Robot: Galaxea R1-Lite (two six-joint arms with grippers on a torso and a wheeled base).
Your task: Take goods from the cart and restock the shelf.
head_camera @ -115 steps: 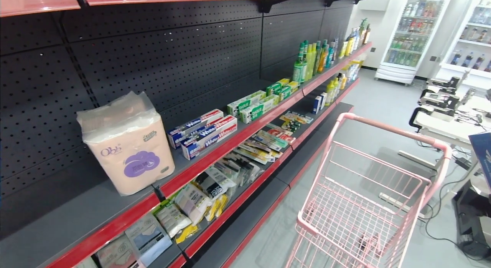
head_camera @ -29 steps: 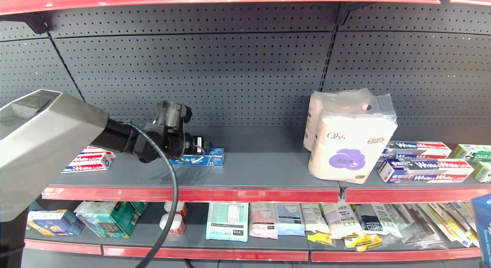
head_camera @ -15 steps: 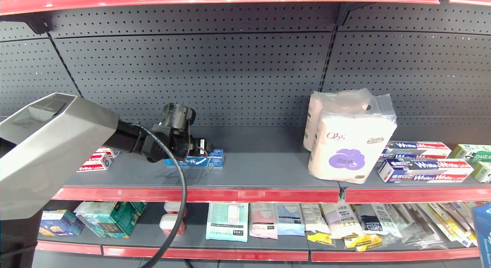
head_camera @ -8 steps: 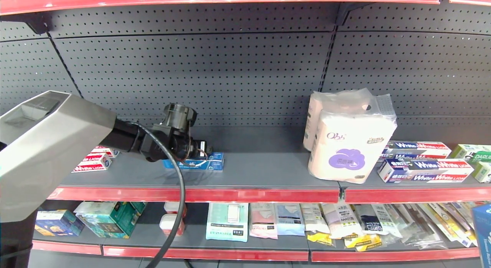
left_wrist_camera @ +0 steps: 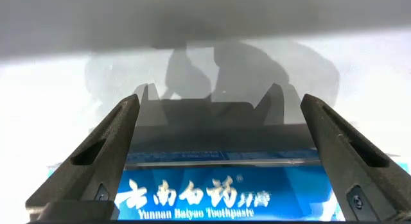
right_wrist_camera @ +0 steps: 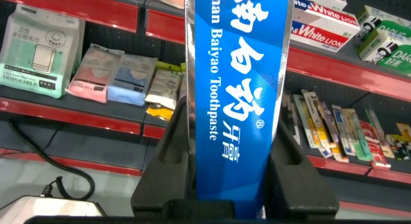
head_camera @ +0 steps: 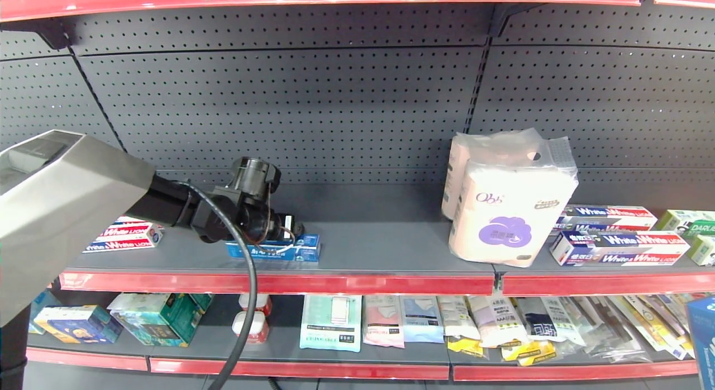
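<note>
A blue toothpaste box [head_camera: 273, 249] lies flat on the grey middle shelf [head_camera: 380, 239], near its red front edge. My left gripper [head_camera: 290, 229] hovers just over that box. From the wrist, its fingers [left_wrist_camera: 106, 153] are spread wide across the box [left_wrist_camera: 218, 195], which runs beneath them, so the left gripper [left_wrist_camera: 221, 108] is open. My right gripper [right_wrist_camera: 234, 121] is shut on a second blue toothpaste box [right_wrist_camera: 237, 89], held upright in front of the lower shelves. That box's corner [head_camera: 702, 334] shows at the lower right of the head view.
A pack of toilet rolls [head_camera: 511, 211] stands to the right on the same shelf, with white toothpaste boxes [head_camera: 614, 247] beyond it and more of them [head_camera: 120, 236] at the left. The lower shelf [head_camera: 335, 373] holds flat packets and cartons. Bare shelf lies between the blue box and the rolls.
The head camera has turned from the pink cart to face the shelf. Over the last two seconds my left gripper and the blue box under it have shifted toward the shelf's front edge and slightly left.
</note>
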